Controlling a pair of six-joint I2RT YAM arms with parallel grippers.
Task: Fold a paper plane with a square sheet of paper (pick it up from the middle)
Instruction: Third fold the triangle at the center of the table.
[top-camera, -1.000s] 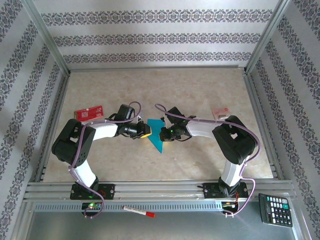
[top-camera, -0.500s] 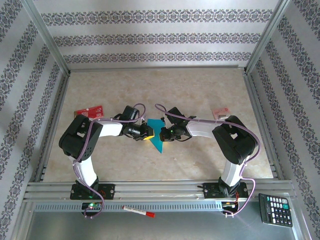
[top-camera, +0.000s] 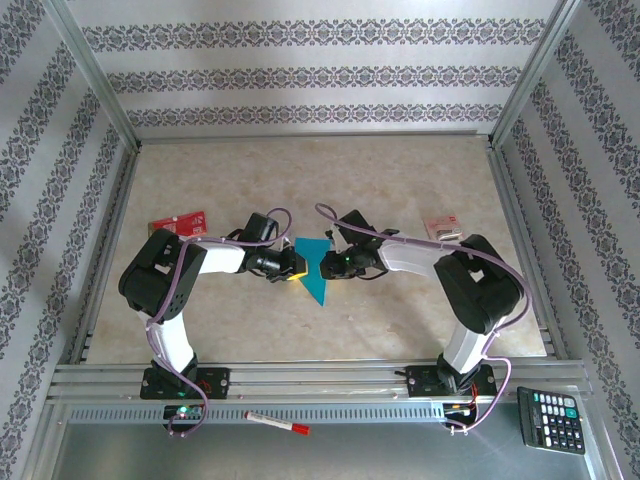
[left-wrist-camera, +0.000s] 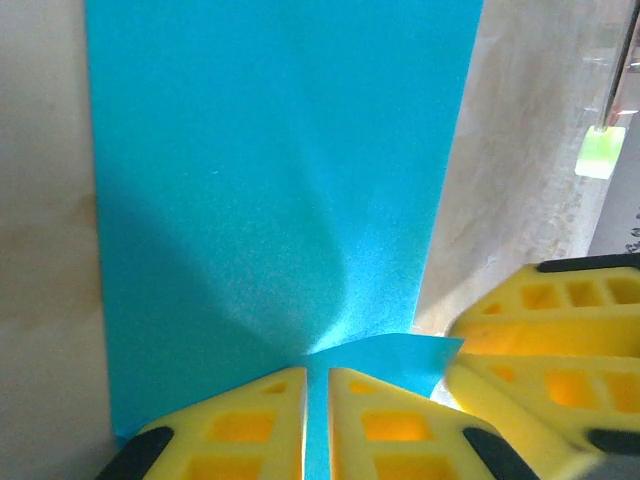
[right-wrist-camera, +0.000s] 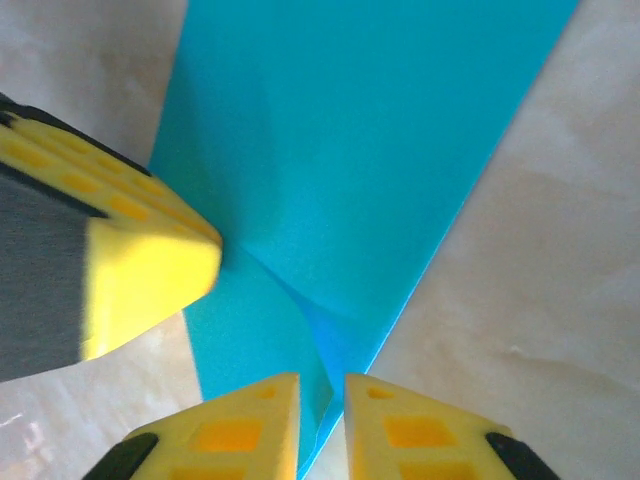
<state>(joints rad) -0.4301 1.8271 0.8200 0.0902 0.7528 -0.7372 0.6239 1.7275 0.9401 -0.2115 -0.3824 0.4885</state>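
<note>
Square sheet of paper (top-camera: 316, 284), creased, lies at the middle of the desk (top-camera: 400, 180) between 2 grippers. Left gripper (left-wrist-camera: 317, 375) has its fingers slightly parted over the sheet. Right gripper (right-wrist-camera: 322, 385) has its fingers slightly parted about the right edge; cannot tell whether it grips.

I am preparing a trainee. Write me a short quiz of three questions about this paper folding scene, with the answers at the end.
1. True or false: the teal paper sheet sits between the fingers of the left gripper.
2. Which thing lies off the table, at the near right corner? A) calculator B) scissors C) cup
3. Fill in: the red-and-white card lies on the ___ arm's side of the table.
Key: 1 false; 2 A; 3 left.
</note>
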